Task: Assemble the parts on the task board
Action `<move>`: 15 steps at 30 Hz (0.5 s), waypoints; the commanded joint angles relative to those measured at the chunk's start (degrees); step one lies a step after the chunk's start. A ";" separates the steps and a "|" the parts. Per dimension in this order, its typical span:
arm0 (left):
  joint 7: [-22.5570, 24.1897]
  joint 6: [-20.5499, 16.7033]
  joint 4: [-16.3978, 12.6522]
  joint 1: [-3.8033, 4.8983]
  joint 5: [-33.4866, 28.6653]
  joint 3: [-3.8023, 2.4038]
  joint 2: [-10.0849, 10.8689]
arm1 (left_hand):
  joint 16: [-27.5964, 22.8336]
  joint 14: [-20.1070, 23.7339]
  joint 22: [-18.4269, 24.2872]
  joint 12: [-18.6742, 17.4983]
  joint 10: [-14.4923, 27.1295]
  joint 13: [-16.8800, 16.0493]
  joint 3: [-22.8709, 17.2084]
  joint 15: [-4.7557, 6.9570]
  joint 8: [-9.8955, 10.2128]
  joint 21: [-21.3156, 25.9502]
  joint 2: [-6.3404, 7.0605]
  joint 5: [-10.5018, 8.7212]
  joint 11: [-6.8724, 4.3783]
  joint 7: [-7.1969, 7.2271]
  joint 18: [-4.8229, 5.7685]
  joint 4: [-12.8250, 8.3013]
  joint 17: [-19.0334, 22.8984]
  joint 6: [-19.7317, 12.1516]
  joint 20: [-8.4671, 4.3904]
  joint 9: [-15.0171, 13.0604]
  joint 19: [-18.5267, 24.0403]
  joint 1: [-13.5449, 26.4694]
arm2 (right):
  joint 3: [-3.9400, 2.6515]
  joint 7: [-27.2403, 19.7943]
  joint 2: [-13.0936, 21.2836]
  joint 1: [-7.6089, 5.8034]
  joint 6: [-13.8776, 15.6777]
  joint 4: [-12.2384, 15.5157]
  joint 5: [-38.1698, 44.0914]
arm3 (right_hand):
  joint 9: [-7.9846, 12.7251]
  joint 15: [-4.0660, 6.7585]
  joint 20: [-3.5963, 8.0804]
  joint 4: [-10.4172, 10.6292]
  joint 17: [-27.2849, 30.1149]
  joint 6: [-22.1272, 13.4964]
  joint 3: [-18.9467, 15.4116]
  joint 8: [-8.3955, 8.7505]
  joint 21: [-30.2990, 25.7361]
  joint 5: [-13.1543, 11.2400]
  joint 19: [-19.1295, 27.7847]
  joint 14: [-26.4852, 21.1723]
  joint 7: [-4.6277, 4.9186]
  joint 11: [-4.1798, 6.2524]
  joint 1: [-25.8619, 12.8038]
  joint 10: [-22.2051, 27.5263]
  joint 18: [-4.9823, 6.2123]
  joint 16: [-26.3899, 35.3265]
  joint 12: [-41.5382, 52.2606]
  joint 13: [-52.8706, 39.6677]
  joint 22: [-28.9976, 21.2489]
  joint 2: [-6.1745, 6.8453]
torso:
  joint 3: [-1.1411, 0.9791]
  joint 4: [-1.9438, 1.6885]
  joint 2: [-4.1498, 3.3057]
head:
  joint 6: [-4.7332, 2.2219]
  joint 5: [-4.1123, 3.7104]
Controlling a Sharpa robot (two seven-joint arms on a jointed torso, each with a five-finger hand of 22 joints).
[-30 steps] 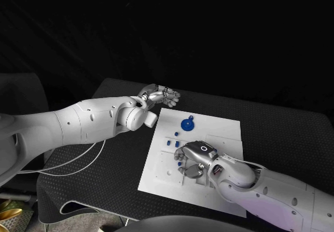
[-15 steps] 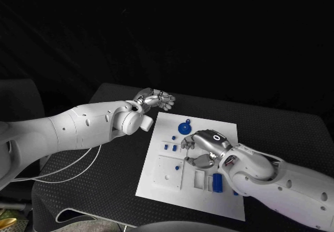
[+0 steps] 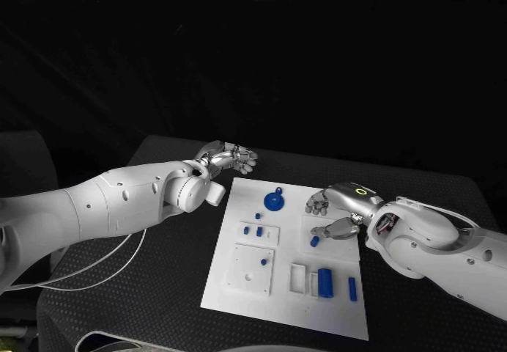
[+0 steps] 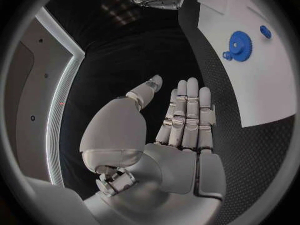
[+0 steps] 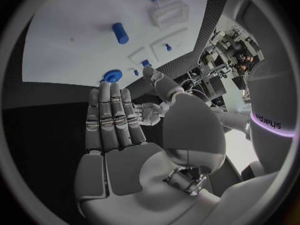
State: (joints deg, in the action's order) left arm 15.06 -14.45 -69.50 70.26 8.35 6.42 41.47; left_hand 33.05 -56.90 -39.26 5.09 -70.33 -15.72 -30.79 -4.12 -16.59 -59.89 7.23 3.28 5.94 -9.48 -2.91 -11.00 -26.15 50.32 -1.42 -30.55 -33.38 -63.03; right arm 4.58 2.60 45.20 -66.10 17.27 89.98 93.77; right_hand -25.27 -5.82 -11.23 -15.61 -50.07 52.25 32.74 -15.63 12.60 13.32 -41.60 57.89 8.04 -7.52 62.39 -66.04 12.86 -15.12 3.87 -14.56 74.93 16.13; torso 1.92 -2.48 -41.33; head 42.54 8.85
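The white task board (image 3: 238, 293) lies in the middle of the black table. A blue gear (image 3: 275, 200) sits near its far edge and shows too in the left wrist view (image 4: 239, 45) and the right wrist view (image 5: 113, 75). A short blue peg (image 3: 313, 240) lies just under my right hand (image 3: 338, 213), which hovers over the board's right side holding nothing, its fingers bent downward, part open. A blue cylinder (image 3: 327, 282) and a blue bar (image 3: 352, 288) lie near the front right. My left hand (image 3: 227, 156) hangs off the board's far left corner, fingers (image 4: 187, 115) bent and empty.
Small blue pegs (image 3: 253, 230) stand in a raised plate left of the board's centre. A square white plate (image 3: 251, 269) with a hole lies near the front left. Black cloth surrounds the board, and a white cable (image 3: 105, 257) trails at the left.
My right hand has moved from the board's middle to its right side and farther back, uncovering the peg, cylinder and bar. The camera has shifted. The left hand has stayed by the far left corner.
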 commanded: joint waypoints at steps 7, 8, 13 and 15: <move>0.72 0.80 0.20 0.07 -0.25 -0.03 -0.16 | -0.36 0.14 -0.09 -0.17 0.13 0.08 -0.07 -0.39 -0.01 0.19 0.33 0.09 -0.14 0.03 -0.39 -0.29 -0.10 -0.23 0.21 0.02 0.25 -0.17 | 1.52 1.47 -0.84 0.24 -7.90 -2.71 2.76 | 0.50 -0.62 -0.09 0.56 -0.26 -1.80 -2.26 0.37 -0.58 -0.52 1.42 -1.49 -0.76 -1.34 -1.23 4.50 -0.87 0.75 -0.12 2.93 1.36 0.40 | -0.06 -0.04 -0.05 | -0.13 -0.38; 0.72 0.79 0.21 0.07 -0.25 -0.03 -0.14 | -0.36 0.14 -0.09 -0.16 0.13 0.08 -0.07 -0.39 -0.01 0.19 0.33 0.09 -0.14 0.03 -0.39 -0.29 -0.11 -0.23 0.21 0.02 0.25 -0.17 | 1.67 1.46 -0.96 0.35 -7.99 -2.97 2.90 | 0.51 -0.62 -0.09 0.58 -0.27 -1.85 -2.33 0.36 -0.59 -0.59 1.43 -1.51 -0.79 -1.32 -1.25 4.59 -0.87 0.76 -0.12 3.04 1.36 0.39 | -0.04 -0.06 -0.07 | -0.13 -0.47; 0.68 0.83 0.21 0.07 -0.25 -0.03 -0.07 | -0.39 0.14 -0.10 -0.16 0.13 0.09 -0.06 -0.39 -0.02 0.19 0.33 0.09 -0.14 0.02 -0.39 -0.28 -0.15 -0.24 0.22 0.02 0.25 -0.16 | 2.00 1.35 -1.51 1.06 -7.99 -3.99 3.32 | 0.49 -0.54 -0.05 0.71 -0.35 -1.77 -2.38 0.21 -0.53 -0.70 1.32 -1.41 -0.67 -1.29 -1.12 4.41 -0.81 0.70 0.09 3.25 1.36 0.18 | 0.03 -0.15 -0.10 | -0.09 -0.57; 0.68 0.83 0.20 0.07 -0.25 -0.03 -0.06 | -0.40 0.14 -0.10 -0.16 0.13 0.09 -0.06 -0.39 -0.02 0.20 0.32 0.08 -0.14 0.02 -0.39 -0.28 -0.16 -0.24 0.22 0.02 0.25 -0.16 | 2.05 1.34 -1.63 1.24 -8.10 -4.09 3.32 | 0.46 -0.50 -0.03 0.78 -0.39 -1.66 -2.35 0.09 -0.49 -0.86 1.25 -1.34 -0.58 -1.24 -0.97 4.20 -0.79 0.67 0.21 3.37 1.36 0.06 | 0.06 -0.15 -0.08 | -0.01 -0.57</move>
State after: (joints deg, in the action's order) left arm 15.08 -14.39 -69.22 70.26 8.35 6.42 41.46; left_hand 32.86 -56.90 -39.31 5.09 -70.33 -15.72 -30.78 -4.11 -16.59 -59.89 7.23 3.28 5.94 -9.50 -2.90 -11.00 -26.25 50.35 -1.42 -30.55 -33.38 -63.03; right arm 6.65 3.79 43.66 -64.90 10.90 85.92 95.81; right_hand -24.82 -6.43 -11.34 -14.86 -50.42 50.70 30.60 -15.62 12.18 12.65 -40.70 56.88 7.28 -9.01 61.75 -61.83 12.85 -14.59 3.88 -11.21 74.93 16.35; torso 1.90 -2.58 -41.42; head 42.42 8.26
